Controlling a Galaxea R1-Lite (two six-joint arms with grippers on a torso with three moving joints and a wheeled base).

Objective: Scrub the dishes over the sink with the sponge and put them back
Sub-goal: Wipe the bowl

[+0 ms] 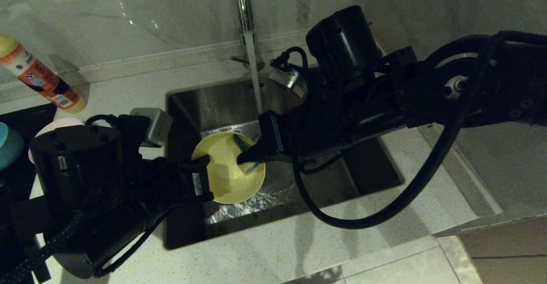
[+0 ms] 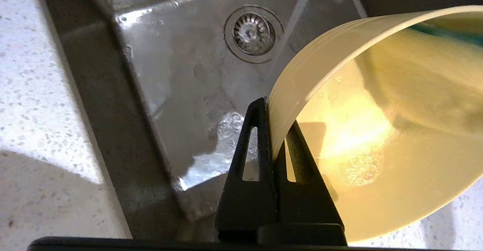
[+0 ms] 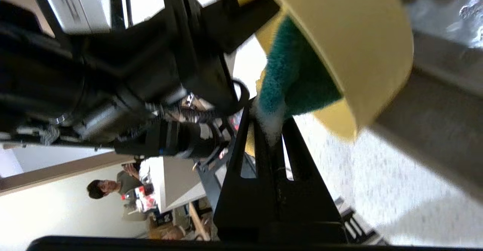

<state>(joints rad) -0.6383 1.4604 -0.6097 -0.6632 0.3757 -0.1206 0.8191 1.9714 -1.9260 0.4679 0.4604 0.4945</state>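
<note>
I hold the yellow bowl (image 1: 222, 173) tilted over the sink (image 1: 213, 104), its opening facing the right arm. My left gripper (image 1: 205, 161) is shut on the bowl's rim (image 2: 286, 92), one finger outside and one inside (image 2: 273, 119). My right gripper (image 1: 250, 156) is shut on the sponge (image 1: 242, 144), which sits inside the bowl against its wall. The right wrist view shows the sponge's green face (image 3: 290, 81) under the bowl's rim (image 3: 351, 36), with white foam between the gripper's (image 3: 268, 119) fingers. A pink bowl (image 1: 60, 124) and a teal bowl (image 1: 8, 145) rest on the counter at the left.
Water runs from the faucet (image 1: 243, 2) in a stream (image 1: 255, 79) into the sink just behind the bowl. The drain strainer (image 2: 252, 33) lies below, with water pooling on the basin floor. A soap bottle (image 1: 40, 77) stands at the back left of the counter.
</note>
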